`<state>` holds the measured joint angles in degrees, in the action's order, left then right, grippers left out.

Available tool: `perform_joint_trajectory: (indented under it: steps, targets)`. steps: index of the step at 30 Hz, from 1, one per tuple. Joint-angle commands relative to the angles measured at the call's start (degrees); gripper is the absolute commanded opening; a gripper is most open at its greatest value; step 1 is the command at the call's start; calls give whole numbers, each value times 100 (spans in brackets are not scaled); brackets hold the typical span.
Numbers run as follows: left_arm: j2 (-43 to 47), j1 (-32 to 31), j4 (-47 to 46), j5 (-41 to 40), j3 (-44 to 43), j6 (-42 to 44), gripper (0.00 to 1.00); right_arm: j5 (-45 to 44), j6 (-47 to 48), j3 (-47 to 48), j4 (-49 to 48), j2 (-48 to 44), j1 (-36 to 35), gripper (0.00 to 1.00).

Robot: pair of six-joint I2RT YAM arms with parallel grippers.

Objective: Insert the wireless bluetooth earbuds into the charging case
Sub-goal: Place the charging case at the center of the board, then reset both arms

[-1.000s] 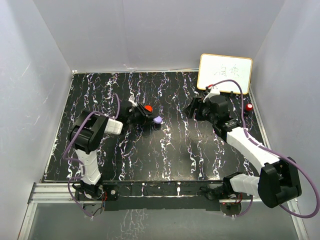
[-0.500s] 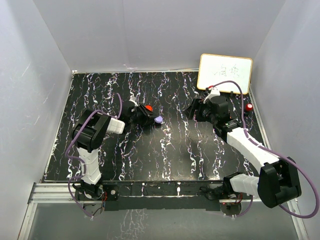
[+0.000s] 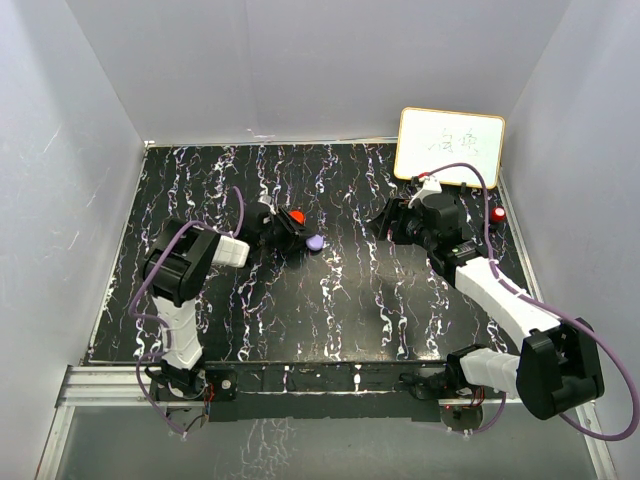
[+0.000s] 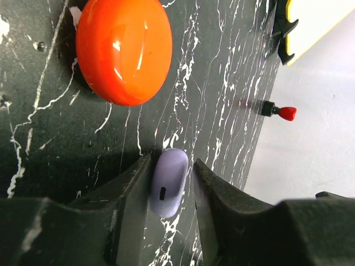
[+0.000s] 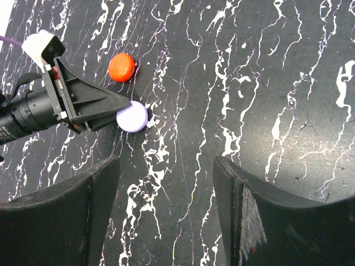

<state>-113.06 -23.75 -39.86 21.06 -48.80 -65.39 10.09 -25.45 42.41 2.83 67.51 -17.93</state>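
Observation:
A purple round charging case lies flat on the black marbled table, a small dark slot in its rim. My left gripper straddles it. One finger touches it and the other finger stands a sliver off, so the gripper is open. A red-orange round case lies just beyond the fingertips. The top view shows the purple case and the red case at the table's middle left. My right gripper hangs open over bare table, well right of both. The earbuds are out of view.
A whiteboard leans at the back right corner. A small red-tipped dark piece lies by the right wall. White walls close the table in at the left, back and right.
The left gripper's jaws have eased apart around the purple case, and its wrist has turned slightly. The purple case has barely shifted. The right arm has moved only a little.

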Motion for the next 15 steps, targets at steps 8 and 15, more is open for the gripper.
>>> perform_joint_trajectory:
  steps: [8,15]
  targets:
    - [2060,128,2189,-1424,-224,1331,56,22,36,-61,-274,-198,61,67]
    - [2969,731,3983,-1816,-544,2015,70,-135,20,-172,-283,-328,142,78]
